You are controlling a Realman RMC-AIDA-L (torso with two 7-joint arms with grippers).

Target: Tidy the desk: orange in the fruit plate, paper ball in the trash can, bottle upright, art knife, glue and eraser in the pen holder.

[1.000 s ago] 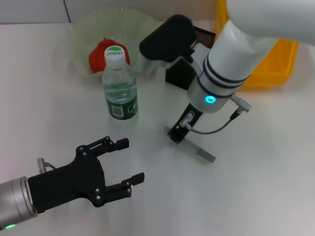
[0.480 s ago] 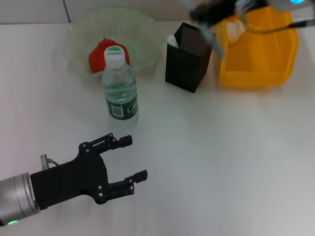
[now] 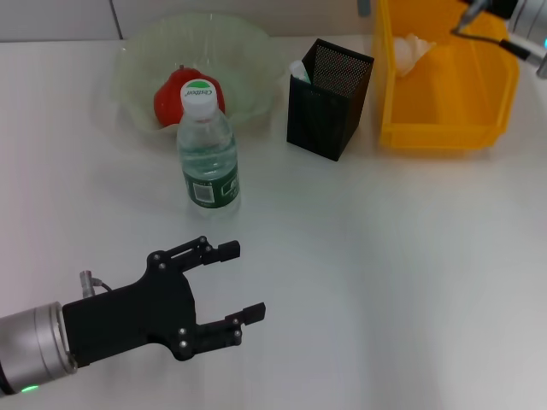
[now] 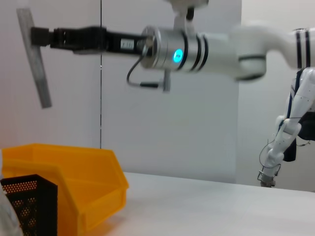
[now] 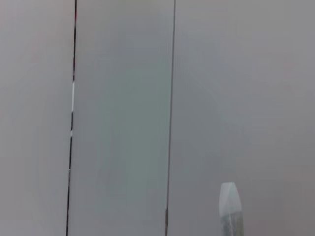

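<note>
Desk (image 3: 410,282), smooth and white, carries our yellow plastic bin (image 3: 449,128), black mesh pen holder (image 3: 329,101) and upright clear bottle (image 3: 208,154). Our left tool (image 3: 229,282) hovers low, prongs apart. Our right tool (image 4: 37,37), raised high, clamps the flat grey art knife (image 4: 35,59).

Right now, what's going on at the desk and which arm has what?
The right gripper is raised high above the yellow bin, clamped on the art knife. The left gripper hovers open and empty over the near table. The bottle stands upright, the orange sits in the fruit plate, and a paper ball lies in the bin beside the pen holder.
</note>
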